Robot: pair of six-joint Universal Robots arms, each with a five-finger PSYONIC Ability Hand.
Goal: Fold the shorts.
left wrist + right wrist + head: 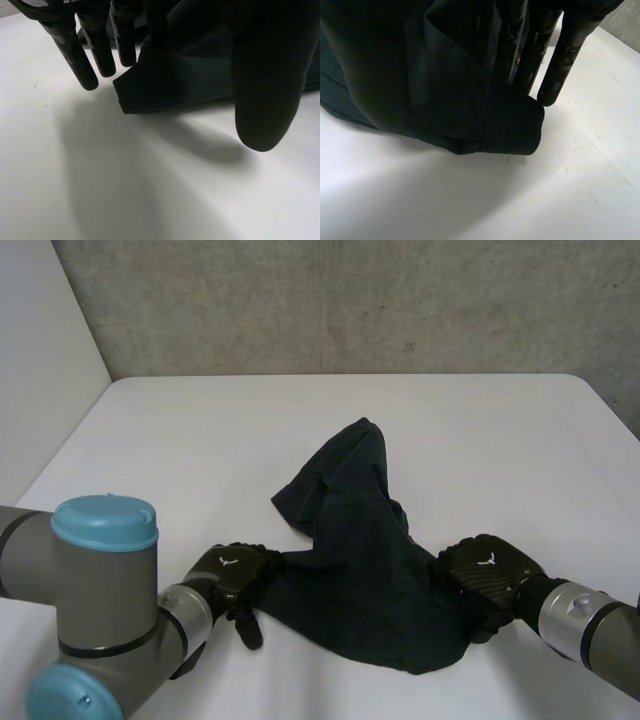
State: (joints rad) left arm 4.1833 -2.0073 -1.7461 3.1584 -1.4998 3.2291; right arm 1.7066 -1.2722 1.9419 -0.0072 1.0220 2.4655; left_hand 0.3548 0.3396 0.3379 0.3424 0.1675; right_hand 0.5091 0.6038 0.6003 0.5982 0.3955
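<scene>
Dark shorts [360, 560] lie crumpled on the white table, one leg reaching away towards the back. My left hand [232, 570] is at the shorts' left near corner. In the left wrist view that corner [160, 85] sits between its straight fingers [75, 55] and the thumb [265, 85], which stands apart from them. My right hand [490, 570] is on the right near corner, its fingers bent down over the cloth. In the right wrist view the hemmed corner [515, 130] hangs just off the table against the fingers [560, 65].
The white table [200, 440] stretches wide around the shorts up to a grey wall at the back. My left arm's big joint with its blue cap [105, 580] stands at the front left, close to the left hand.
</scene>
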